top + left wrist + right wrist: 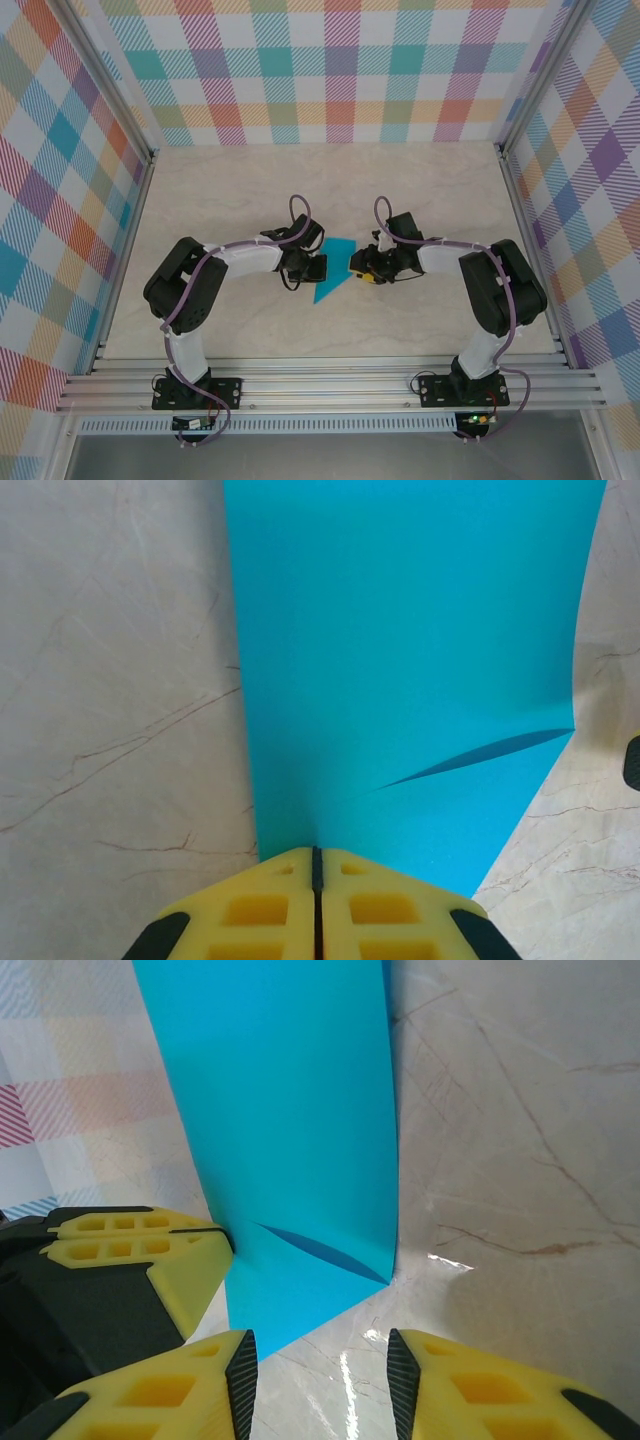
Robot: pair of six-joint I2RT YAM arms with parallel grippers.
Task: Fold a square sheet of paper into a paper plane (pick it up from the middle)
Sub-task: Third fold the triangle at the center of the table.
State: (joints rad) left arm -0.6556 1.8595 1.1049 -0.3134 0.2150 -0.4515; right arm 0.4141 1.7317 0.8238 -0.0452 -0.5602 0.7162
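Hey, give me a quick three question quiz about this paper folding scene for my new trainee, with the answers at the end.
1. True or false: the left claw is shut on the teal paper.
2. The right claw has its jaws: A) apart, B) shut on the paper, C) shut on nothing.
3. Fill the gap: in the overhead view the paper sits ____ the two claws.
Key: 1 true; 2 A; 3 between.

Bright, even light; slight glare.
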